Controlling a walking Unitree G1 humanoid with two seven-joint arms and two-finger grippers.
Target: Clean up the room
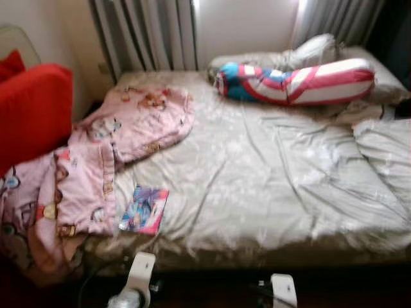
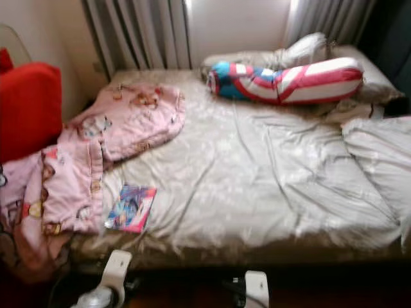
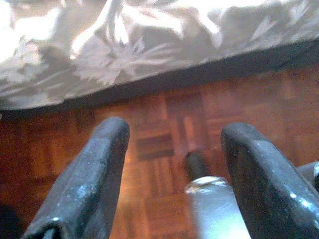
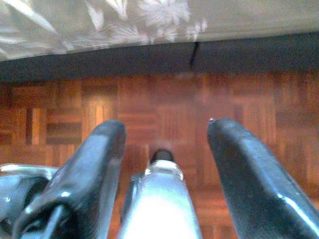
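A wide bed (image 1: 257,186) with a crumpled beige flowered sheet lies before me. A pink cartoon-print blanket (image 1: 109,147) sprawls over its left side and hangs off the near left corner. A small colourful book (image 1: 144,210) lies flat on the sheet near the front edge, beside the blanket. A red, white and blue striped bolster (image 1: 295,82) rests at the head, against grey pillows (image 1: 314,50). Both arms hang low at the foot of the bed. My left gripper (image 3: 174,129) is open over the parquet floor (image 3: 164,139), holding nothing. My right gripper (image 4: 167,127) is open over the same floor.
A big red cushion (image 1: 32,109) stands against the bed's left side, touching the blanket. Grey curtains (image 1: 148,32) and a bright window are behind the head of the bed. A rumpled beige duvet (image 1: 385,160) bunches at the right edge. Dark bed base (image 4: 149,59) meets the floor.
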